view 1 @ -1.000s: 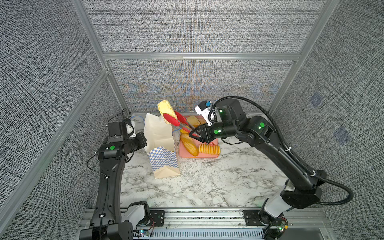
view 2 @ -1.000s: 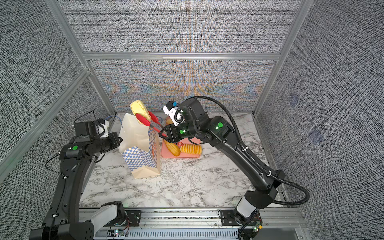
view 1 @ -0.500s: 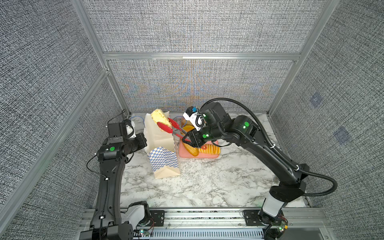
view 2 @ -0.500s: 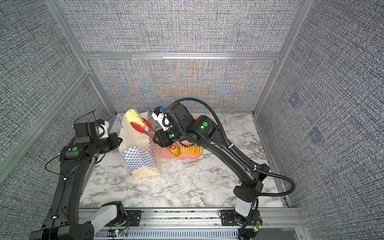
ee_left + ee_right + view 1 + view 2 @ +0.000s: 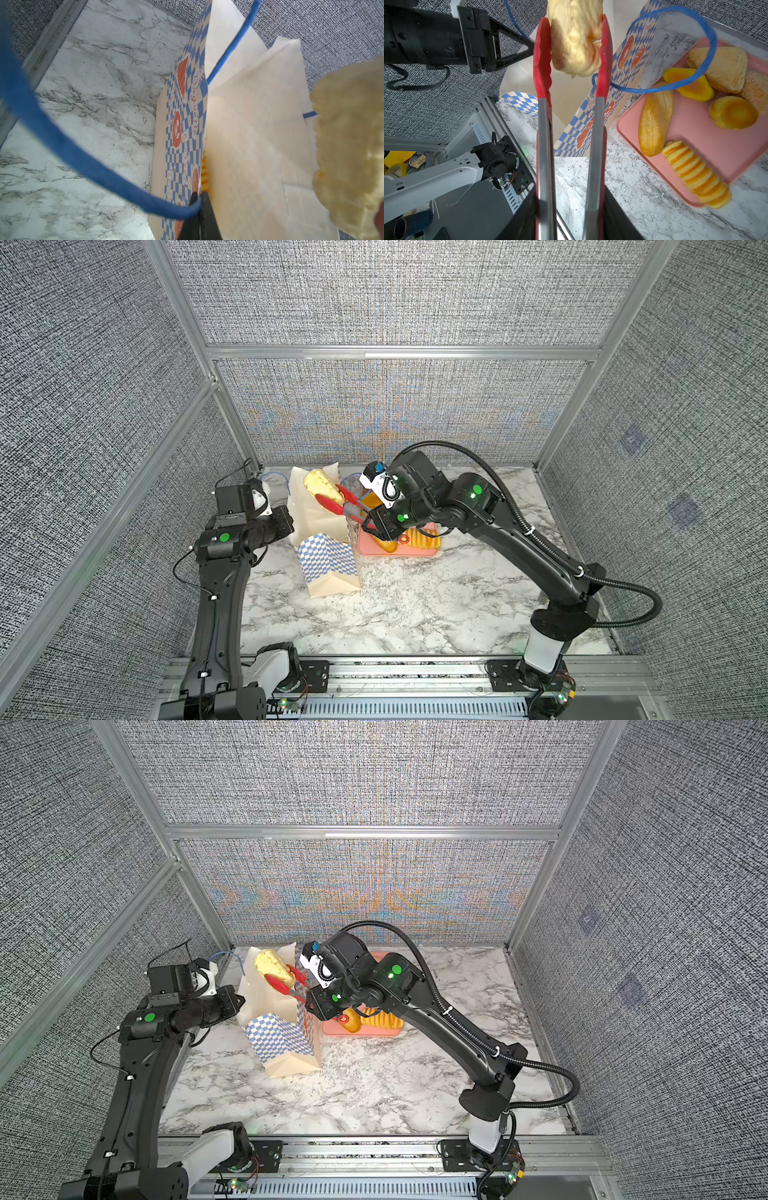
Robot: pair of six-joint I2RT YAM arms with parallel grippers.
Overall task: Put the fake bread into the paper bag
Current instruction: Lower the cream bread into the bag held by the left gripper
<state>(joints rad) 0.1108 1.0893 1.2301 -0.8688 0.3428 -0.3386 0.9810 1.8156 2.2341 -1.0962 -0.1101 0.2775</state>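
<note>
The cream paper bag (image 5: 328,564) (image 5: 282,1040) with its blue checker band stands left of the tray. My left gripper (image 5: 199,207) (image 5: 291,518) is shut on the bag's rim (image 5: 249,145), where a blue cord handle (image 5: 62,145) is attached. My right gripper (image 5: 569,207) (image 5: 370,524) is shut on the red tongs (image 5: 544,145) (image 5: 282,986). The tongs pinch a pale yellow piece of fake bread (image 5: 575,41) (image 5: 318,487) (image 5: 270,965) over the bag's open mouth. More fake bread lies on the tray: a long loaf (image 5: 654,120), a ridged roll (image 5: 695,174) and a round bun (image 5: 733,112).
The pink tray (image 5: 716,149) (image 5: 399,551) lies on the marble table right of the bag, under my right wrist. The bag's second blue handle (image 5: 695,31) loops out over the tray. Grey cage walls close in behind and at both sides.
My right arm has swung left and lower, carrying the tongs and the pale bread over the bag's mouth. My left gripper has kept its hold on the bag.
</note>
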